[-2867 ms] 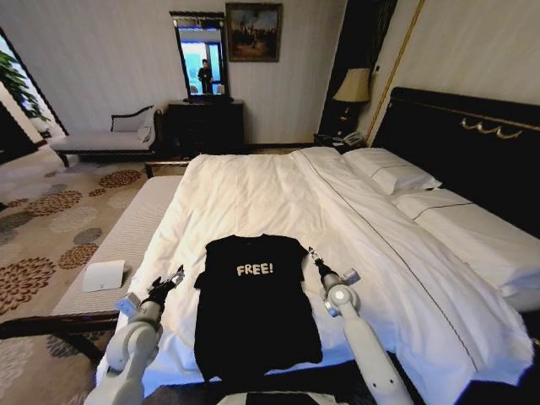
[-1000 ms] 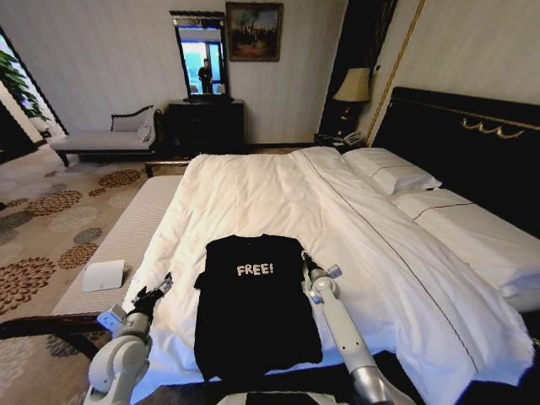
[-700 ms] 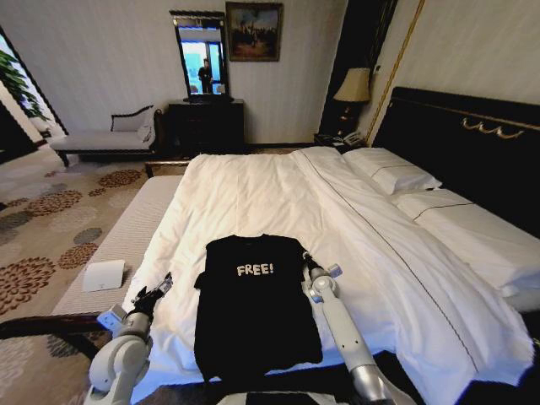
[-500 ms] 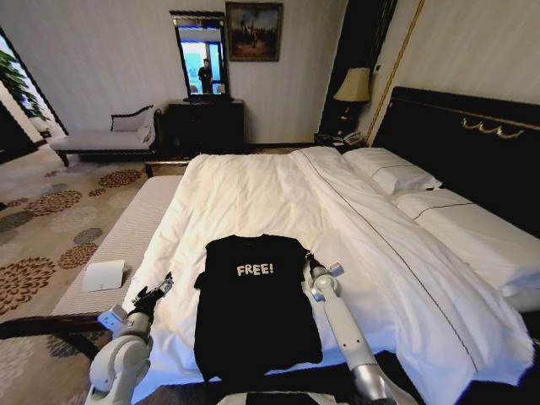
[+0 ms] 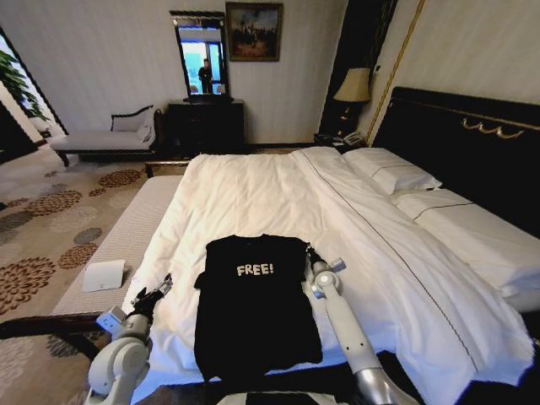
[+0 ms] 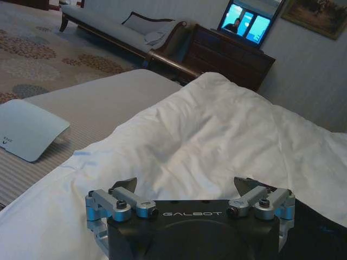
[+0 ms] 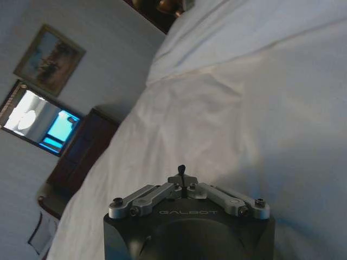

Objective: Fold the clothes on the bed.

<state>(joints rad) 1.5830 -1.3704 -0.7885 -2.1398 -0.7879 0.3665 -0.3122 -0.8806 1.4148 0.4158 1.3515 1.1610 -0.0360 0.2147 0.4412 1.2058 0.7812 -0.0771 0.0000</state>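
Head view: black T-shirt [image 5: 256, 304] is lying flat, face up, near the foot edge of the bed [image 5: 253, 190], "FREE!" lettering reading upright to you. Long axis is running 6-to-12 o'clock, collar at 12, hem at 6 hanging toward the mattress edge. Not folded yet, sleeves spread to 9 and 3.

R gripper [image 5: 309, 253] is sitting at the shirt's 3 o'clock side, right by the sleeve/shoulder edge, holding it. Right wrist view: R gripper [image 7: 182, 174] has its jaws pinched fully together, tips meeting, over white duvet. You're holding the sleeve by its edge.

L gripper [image 5: 162, 285] is sitting out at the shirt's 9 o'clock side, apart from the sleeve, white duvet showing between. Left wrist view: L gripper [image 6: 187, 190] is spread wide, nothing in it, a sliver of the black shirt [image 6: 320, 222] at the frame edge.

Judgement: the coming move is turning on the R side. R arm is much the nearer, shirt lying toward 9 o'clock from it. Sleeve would need carrying across the long axis, 3 toward 9. L arm is needing to close inward toward 3 before it's useful.

Striped bench [image 5: 118, 245] w/ white tablet-like item [image 5: 103, 275] is lying beyond the L gripper at 9; not involved.
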